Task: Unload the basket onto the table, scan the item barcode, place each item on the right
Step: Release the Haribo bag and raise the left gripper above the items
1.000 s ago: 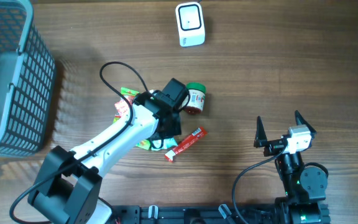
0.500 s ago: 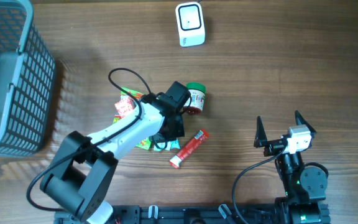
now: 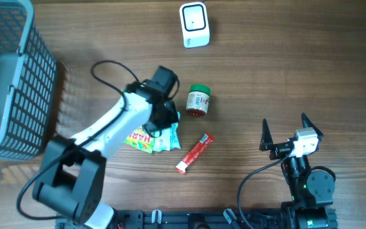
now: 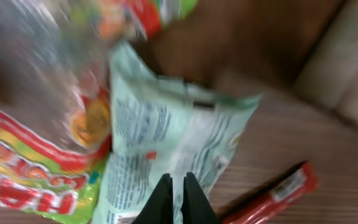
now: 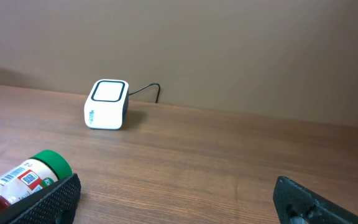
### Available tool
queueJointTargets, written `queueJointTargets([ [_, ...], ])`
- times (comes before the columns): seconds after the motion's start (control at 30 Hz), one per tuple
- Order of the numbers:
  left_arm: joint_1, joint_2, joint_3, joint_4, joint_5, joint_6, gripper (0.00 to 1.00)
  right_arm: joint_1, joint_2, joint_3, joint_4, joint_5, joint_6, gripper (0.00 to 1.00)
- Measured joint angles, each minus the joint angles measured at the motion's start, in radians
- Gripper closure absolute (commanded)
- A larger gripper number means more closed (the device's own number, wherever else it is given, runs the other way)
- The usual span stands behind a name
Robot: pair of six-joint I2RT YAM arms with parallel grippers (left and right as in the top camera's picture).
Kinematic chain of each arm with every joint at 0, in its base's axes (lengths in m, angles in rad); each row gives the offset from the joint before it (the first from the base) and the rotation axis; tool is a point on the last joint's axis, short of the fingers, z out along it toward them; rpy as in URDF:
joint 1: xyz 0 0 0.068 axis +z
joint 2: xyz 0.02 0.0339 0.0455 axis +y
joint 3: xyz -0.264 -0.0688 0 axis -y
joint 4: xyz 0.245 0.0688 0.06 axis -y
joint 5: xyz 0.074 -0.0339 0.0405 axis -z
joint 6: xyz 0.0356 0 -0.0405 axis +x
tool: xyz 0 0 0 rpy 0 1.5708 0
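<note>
My left gripper is shut just above a pale mint snack packet, with nothing visibly between its fingers. In the left wrist view the shut fingertips sit over that mint packet. A green and red candy bag lies to its left and a red stick pack to its right. The red stick pack lies loose on the table. A jar with a green lid lies on its side. The white scanner stands at the far edge. My right gripper is open and empty at the near right.
A grey mesh basket fills the far left corner. The candy bag lies beside the mint packet. In the right wrist view the scanner and the jar lie ahead to the left, with bare wood between the spread fingers.
My left arm has moved a little toward the far side, uncovering the packets. The red stick pack slid slightly right and turned. The right arm has not moved.
</note>
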Motion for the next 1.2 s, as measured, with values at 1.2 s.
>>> queueJointTargets([
  [1.2, 0.163, -0.208, 0.222, -0.14, -0.147, 0.058, 0.96, 0.0, 0.0, 0.0, 0.0, 0.0, 0.0, 0.0],
])
